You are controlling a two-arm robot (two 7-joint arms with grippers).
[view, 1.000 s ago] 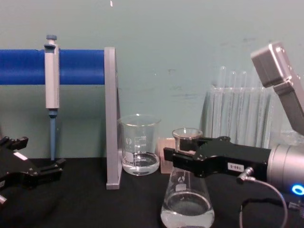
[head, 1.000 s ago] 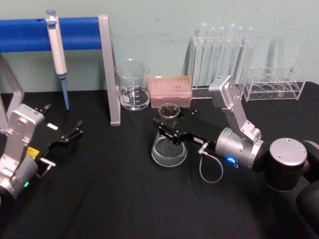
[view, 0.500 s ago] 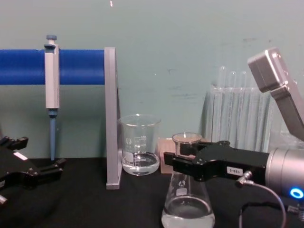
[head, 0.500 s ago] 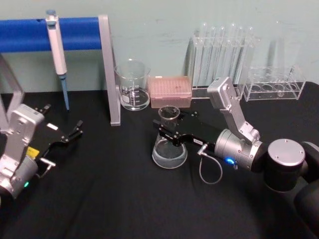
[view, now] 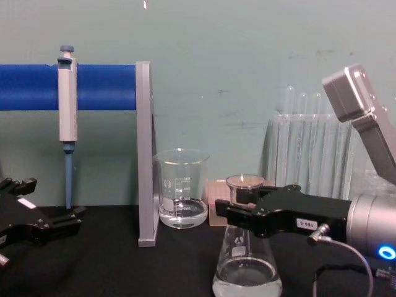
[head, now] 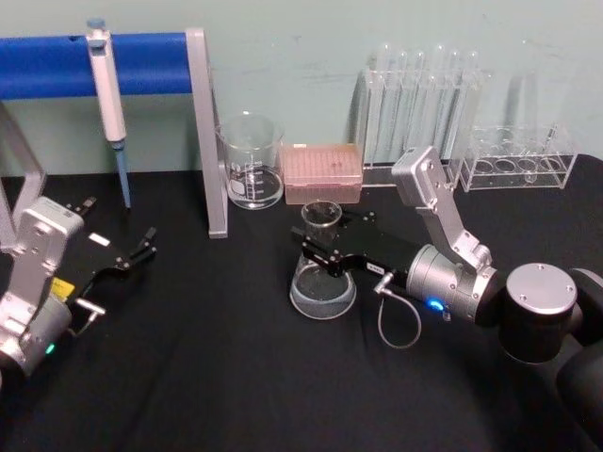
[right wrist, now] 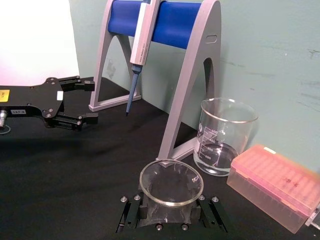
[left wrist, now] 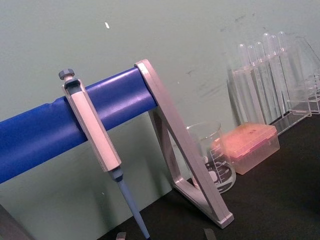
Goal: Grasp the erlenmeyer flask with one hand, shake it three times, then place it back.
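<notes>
The erlenmeyer flask stands upright at the table's middle, clear liquid in its wide base. My right gripper, black with a silver wrist, is shut on the flask's neck just under the flared rim. In the right wrist view its fingers flank the neck below the round rim. Whether the base touches the cloth I cannot tell. My left gripper sits parked and open at the far left, holding nothing.
A glass beaker and a pink tip box stand just behind the flask. A blue-barred stand holding a pipette is at the back left. Test-tube racks line the back right.
My right gripper and the flask have sunk slightly and drifted a little to the right. The left arm has not moved.
</notes>
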